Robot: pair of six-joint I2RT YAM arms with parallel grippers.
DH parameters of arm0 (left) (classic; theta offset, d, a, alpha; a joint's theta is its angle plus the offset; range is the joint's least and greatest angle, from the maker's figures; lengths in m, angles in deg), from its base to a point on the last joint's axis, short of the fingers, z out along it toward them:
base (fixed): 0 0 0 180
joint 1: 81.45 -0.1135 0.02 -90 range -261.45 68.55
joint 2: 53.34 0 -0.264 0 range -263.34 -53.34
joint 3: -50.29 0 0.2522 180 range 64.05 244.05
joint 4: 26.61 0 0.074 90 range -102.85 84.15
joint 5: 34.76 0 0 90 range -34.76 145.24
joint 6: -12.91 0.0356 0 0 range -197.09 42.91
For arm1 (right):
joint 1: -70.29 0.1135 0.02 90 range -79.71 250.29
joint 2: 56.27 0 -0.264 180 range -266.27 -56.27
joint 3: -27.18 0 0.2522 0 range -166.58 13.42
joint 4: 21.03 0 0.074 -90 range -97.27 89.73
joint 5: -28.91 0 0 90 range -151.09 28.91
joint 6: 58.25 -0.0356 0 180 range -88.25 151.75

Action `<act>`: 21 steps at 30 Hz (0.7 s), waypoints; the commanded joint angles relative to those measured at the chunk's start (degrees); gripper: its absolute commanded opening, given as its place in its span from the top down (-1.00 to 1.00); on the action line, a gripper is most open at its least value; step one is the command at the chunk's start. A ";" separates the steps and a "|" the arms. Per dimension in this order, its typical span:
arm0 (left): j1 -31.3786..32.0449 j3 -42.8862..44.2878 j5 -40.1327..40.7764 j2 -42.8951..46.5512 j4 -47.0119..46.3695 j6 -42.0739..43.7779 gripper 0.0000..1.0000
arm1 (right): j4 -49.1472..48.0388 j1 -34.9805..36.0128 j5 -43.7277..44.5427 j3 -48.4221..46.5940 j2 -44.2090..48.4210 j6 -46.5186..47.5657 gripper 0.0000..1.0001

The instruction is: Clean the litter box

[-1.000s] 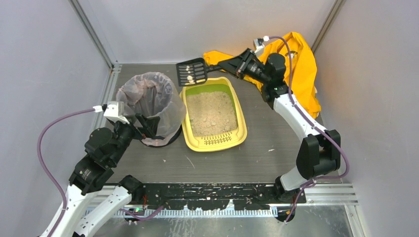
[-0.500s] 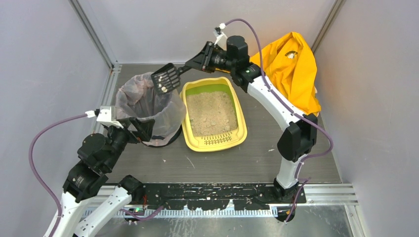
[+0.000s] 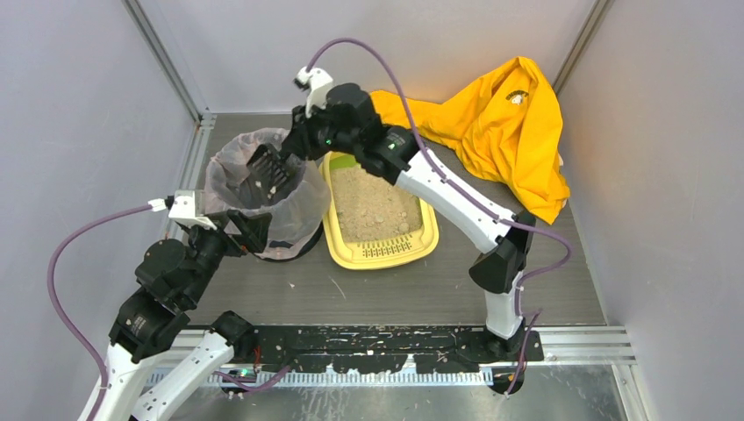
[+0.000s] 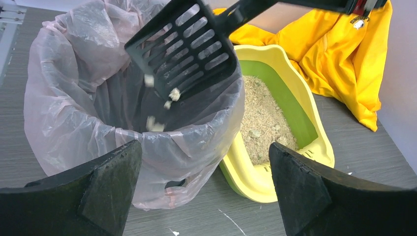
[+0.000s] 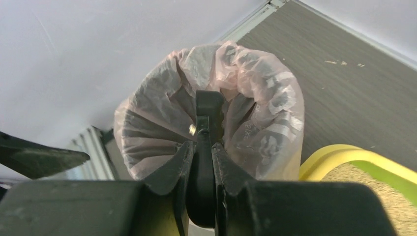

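Observation:
The yellow litter box (image 3: 379,254) with green inner wall and sandy litter sits mid-table; it also shows in the left wrist view (image 4: 290,147). My right gripper (image 3: 303,149) is shut on the handle of the black slotted scoop (image 3: 265,165), which is tilted over the round bag-lined bin (image 3: 263,189). In the left wrist view the scoop (image 4: 182,49) hangs over the bin (image 4: 98,118) and white clumps fall off it into the bag. In the right wrist view the scoop (image 5: 205,113) is edge-on between my fingers. My left gripper (image 3: 250,230) is open, at the bin's near side.
A crumpled yellow cloth (image 3: 500,123) lies at the back right, behind the litter box. Grey enclosure walls stand close on the left, back and right. Small white specks dot the table in front of the box.
My right arm has swung left from behind the litter box, carrying the scoop over the bin and tilting it; clumps now fall off. The left arm has shifted slightly.

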 commanded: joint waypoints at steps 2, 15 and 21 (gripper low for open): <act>0.07 1.43 0.72 -0.04 -1.11 1.26 -0.99 | -2.18 6.71 14.75 -0.81 3.08 16.18 0.99; 0.09 1.17 0.44 -0.25 -1.13 1.48 -0.99 | -33.33 6.99 7.95 26.17 23.04 12.17 0.99; 0.16 0.99 -1.89 -1.96 -2.40 0.79 -0.99 | -43.57 -2.93 1.52 37.45 32.34 -0.57 0.99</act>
